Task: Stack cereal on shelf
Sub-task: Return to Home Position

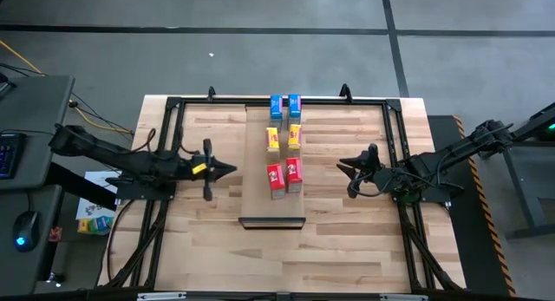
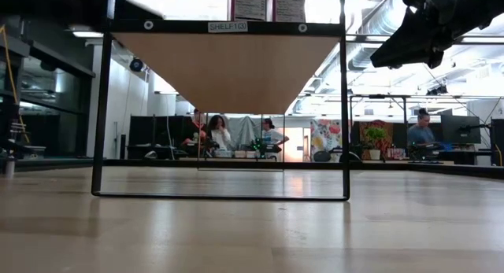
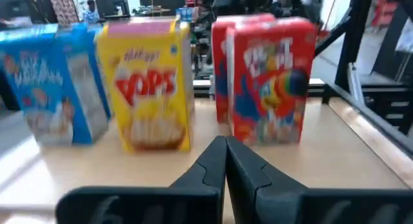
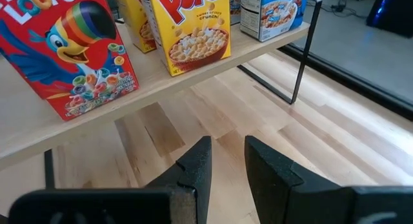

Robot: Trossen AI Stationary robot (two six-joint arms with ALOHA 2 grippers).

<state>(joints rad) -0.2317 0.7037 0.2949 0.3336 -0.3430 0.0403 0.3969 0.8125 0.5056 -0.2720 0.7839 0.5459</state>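
The left arm's tool (image 3: 226, 144) has its two dark fingers pressed together on nothing. It hangs just beside the shelf's left long edge, pointing at the red boxes. The right arm's tool (image 4: 227, 144) has its fingers a little apart, also empty, and sits near the opposite long edge (its wrist view takes in the plank's edge and the bench beneath it).

Between the two tools runs the long narrow shelf of smooth pale wood (image 1: 257, 162). It is raised off the striped butcher-block bench (image 1: 208, 240) on thin black metal legs (image 4: 302, 53) and has a dark lip (image 1: 271, 221) at one short end.

All six cereal boxes stand upright on the shelf in pairs. The two red cardboard boxes (image 1: 276, 179) are nearest the lip, the two yellow cardboard boxes (image 1: 272, 138) in the middle, and the two blue cardboard boxes (image 1: 276, 106) at the far end.
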